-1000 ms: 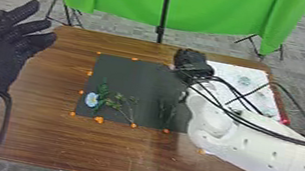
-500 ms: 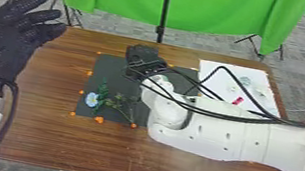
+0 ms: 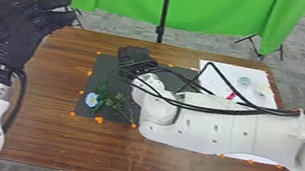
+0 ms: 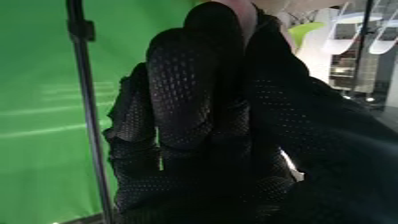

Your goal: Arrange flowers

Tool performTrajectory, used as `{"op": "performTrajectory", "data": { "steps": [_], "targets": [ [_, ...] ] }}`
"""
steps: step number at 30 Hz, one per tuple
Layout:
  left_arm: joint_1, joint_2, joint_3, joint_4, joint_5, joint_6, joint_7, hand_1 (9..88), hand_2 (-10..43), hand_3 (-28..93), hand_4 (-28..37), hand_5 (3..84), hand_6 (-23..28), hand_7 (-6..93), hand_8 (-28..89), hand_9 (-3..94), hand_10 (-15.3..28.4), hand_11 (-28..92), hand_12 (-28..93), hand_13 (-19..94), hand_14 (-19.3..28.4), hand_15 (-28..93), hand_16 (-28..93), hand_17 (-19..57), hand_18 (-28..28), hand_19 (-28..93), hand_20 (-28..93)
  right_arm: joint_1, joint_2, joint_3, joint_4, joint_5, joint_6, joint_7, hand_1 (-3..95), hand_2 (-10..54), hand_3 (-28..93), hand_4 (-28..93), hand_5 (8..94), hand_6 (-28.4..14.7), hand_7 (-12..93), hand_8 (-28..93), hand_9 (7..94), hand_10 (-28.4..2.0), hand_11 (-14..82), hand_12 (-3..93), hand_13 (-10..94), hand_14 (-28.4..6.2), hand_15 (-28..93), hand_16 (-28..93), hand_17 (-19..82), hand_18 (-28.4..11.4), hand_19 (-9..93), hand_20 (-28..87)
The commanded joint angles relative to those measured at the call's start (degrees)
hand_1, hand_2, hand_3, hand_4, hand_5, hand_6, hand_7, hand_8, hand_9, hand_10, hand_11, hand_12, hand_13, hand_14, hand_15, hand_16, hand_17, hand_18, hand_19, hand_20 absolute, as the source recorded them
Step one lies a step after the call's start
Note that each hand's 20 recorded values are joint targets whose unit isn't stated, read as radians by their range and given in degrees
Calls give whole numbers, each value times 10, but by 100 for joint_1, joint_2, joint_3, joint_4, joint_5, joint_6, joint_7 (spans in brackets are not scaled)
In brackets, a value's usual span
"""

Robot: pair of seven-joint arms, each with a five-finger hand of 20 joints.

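Head view: right hand (image 3: 136, 59) is held over the dark sheet's (image 3: 108, 67) far part; the blue flower (image 3: 91, 99) is found nearer the robot and a bit left, flat by some green leaves (image 3: 103, 86).

Right wrist view: something pale pink (image 4: 242, 14), prob a petal, is pinched there; long axis can't be made out tbh.

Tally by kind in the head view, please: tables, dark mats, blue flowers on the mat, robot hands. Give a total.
Tables: 1, the wooden table
Dark mats: 1, the dark mat
Blue flowers: 1, the blue flower
Robot hands: 2, the left hand and the right hand
Total: 5
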Motion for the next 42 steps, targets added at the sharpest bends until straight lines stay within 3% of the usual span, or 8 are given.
{"op": "performTrajectory", "data": {
  "steps": [1, 7, 11, 19, 26, 34, 38, 42],
  "targets": [
    [-179, 98, 186, 98, -9, -156, 2, 196, 92, 759, -283, 344, 90, 125, -84, 300, 197, 275, 115, 239, 283, 584, -112, -68, 265, 626, 179, 348, -328, -308, 48, 101, 351, 196, 524, -95, 729, -283, 765, 41, 355, -48, 879, -67, 301, 323, 763, -48, 655, 200, 322, -190, 928, 242],
    [-476, 154, 397, 146, -13, -155, 10, 197, 93, 758, -283, 344, 90, 125, -84, 301, 198, 275, 115, 239, 283, 584, -112, -68, 264, 627, 179, 502, -443, -428, 43, 239, 487, 156, 515, -95, 717, -283, 776, 42, 330, -40, 874, -69, 329, 301, 765, -50, 661, 197, 319, -191, 925, 246],
    [-748, 98, 533, 182, 38, -126, -179, 198, 93, 759, -283, 344, 90, 125, -83, 300, 198, 276, 116, 239, 283, 585, -113, -68, 265, 627, 179, 505, -423, -379, 77, 309, 414, 148, 509, -95, 702, -283, 780, 41, 316, -36, 868, -72, 358, 274, 766, -51, 663, 195, 317, -193, 924, 250],
    [-314, 60, 277, 142, -8, -199, 3, 198, 93, 760, -283, 345, 90, 125, -84, 300, 197, 275, 115, 239, 284, 585, -113, -68, 265, 628, 178, 492, -509, -532, 92, 367, 486, 312, 467, -95, 613, -283, 742, 34, 276, -37, 846, -80, 411, 212, 750, -58, 672, 201, 304, -195, 916, 265],
    [-313, 25, 263, 146, 5, -230, -54, 200, 93, 761, -283, 345, 90, 125, -84, 300, 198, 276, 115, 239, 282, 587, -113, -68, 265, 629, 177, 470, -530, -508, 125, 308, 518, 520, 446, -95, 527, -283, 724, 32, 250, -146, 833, -86, 419, 205, 735, -66, 685, 191, 293, -201, 912, 278],
    [-232, -13, 239, 129, -4, -173, -38, 203, 93, 762, -283, 345, 91, 126, -84, 301, 198, 277, 115, 239, 283, 587, -114, -67, 265, 629, 176, 424, -516, -434, 159, 319, 563, 638, 463, -51, 264, -216, 702, 21, 237, -150, 825, -93, 417, 201, 722, -75, 696, 181, 283, -206, 908, 291],
    [-59, -71, 129, 89, 3, -136, -40, 203, 93, 762, -283, 345, 91, 126, -84, 301, 198, 278, 114, 239, 283, 588, -114, -67, 265, 630, 175, 222, -285, -128, 84, 579, 55, 437, 341, -52, 497, -273, 689, 15, 233, -149, 812, -101, 419, 200, 706, -84, 705, 176, 274, -211, 904, 301],
    [162, -133, -2, 22, -4, -50, -9, 204, 93, 762, -283, 345, 91, 126, -84, 301, 198, 279, 115, 239, 283, 588, -114, -68, 265, 630, 175, -33, -67, 261, 10, 758, -782, 315, 178, 54, 759, -275, 637, -16, 204, -141, 753, -137, 418, 196, 646, -128, 728, 165, 231, -231, 874, 318]
  ]
}}
